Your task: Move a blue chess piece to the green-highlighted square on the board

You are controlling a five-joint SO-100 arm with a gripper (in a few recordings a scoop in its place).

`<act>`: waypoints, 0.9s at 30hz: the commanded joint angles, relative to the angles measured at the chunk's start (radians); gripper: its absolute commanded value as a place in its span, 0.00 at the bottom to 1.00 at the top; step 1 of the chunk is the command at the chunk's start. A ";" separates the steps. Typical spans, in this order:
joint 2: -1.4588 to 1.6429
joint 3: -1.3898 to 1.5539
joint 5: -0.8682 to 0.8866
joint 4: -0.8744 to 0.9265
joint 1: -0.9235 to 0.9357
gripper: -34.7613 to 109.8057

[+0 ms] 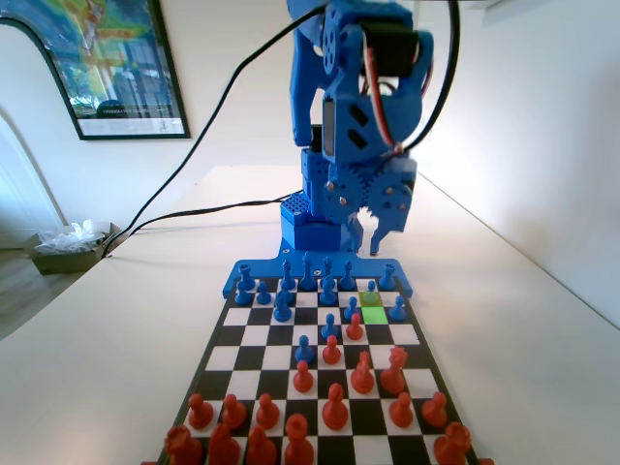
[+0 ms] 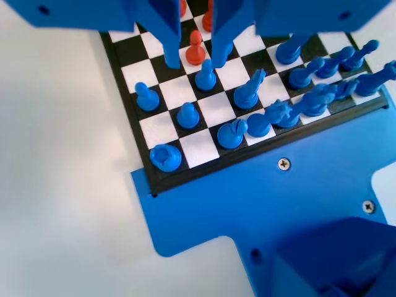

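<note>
— Above the black-and-white chequered board's [image 1: 254,334] blue-arm end, is the blue two-finger gripper [image 2: 195,59] spread?
— No, holding nothing; the small blue plastic pawn [image 2: 205,75] stands between its tips, seemingly untouched, at six o'clock of a red pawn [image 2: 195,49].
— And the lime-green square [image 1: 370,307]?
— Empty.

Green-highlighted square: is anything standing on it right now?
Fixed view: the lime-green square itself looks bare. A small blue plastic pawn stands just behind it, another to its right. The blue two-finger hand hangs shut above. The pawn's base is visible.
</note>
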 commanded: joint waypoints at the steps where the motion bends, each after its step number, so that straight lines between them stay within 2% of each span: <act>1: 0.003 0.017 0.006 -0.037 -0.031 0.30; 27: -0.133 0.086 0.006 -0.212 -0.077 0.31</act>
